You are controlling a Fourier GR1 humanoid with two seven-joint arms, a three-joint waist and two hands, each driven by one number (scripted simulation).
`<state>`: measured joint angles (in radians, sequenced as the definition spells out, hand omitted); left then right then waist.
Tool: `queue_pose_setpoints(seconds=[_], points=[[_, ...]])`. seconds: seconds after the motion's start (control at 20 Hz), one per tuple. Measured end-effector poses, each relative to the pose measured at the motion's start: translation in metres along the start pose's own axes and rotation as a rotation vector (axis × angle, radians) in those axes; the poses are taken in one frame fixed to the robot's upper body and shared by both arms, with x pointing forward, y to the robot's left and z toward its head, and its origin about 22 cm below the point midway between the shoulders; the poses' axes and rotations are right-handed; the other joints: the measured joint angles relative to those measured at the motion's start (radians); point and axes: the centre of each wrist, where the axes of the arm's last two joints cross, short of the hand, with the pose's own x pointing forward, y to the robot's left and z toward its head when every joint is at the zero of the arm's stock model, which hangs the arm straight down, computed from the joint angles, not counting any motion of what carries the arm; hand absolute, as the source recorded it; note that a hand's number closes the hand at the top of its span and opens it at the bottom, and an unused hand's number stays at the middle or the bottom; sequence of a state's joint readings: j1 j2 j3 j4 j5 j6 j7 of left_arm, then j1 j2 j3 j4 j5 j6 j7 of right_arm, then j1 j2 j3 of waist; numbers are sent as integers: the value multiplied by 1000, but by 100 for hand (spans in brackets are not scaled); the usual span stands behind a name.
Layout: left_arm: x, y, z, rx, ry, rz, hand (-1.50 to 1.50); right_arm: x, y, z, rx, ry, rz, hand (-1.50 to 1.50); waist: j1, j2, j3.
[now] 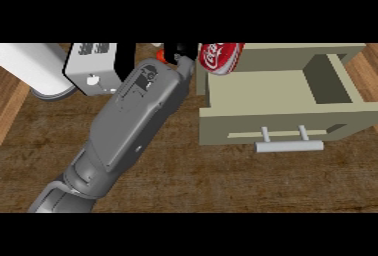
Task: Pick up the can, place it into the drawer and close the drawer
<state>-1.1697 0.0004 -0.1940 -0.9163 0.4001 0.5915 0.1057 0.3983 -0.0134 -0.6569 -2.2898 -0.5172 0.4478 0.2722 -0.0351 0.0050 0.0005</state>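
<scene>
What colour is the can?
Red with white lettering; the can shows in the head view.

The red can (220, 56) with white lettering tilts at the back left corner of the open beige drawer (277, 90).

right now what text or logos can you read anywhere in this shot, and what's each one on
Red can: white script logo, cut off by the top edge; it looks like "Coca-Cola" but only part shows.
White box: dark slots in its top, not print, and a small dark mark on its front, not legible.
Grey forearm: dark markings near the wrist, no readable words.
Drawer: no text.
</scene>
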Motion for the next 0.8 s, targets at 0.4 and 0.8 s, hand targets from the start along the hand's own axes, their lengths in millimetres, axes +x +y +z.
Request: queue_pose_setpoints(seconds=[0.4, 0.8], points=[[1, -19, -12, 1, 16, -13, 150, 0, -5, -2, 1, -2, -3, -150, -9, 1, 0], [-2, -35, -15, 15, 45, -42, 150, 4, -3, -8, 10, -9, -1, -150, -25, 5, 1]])
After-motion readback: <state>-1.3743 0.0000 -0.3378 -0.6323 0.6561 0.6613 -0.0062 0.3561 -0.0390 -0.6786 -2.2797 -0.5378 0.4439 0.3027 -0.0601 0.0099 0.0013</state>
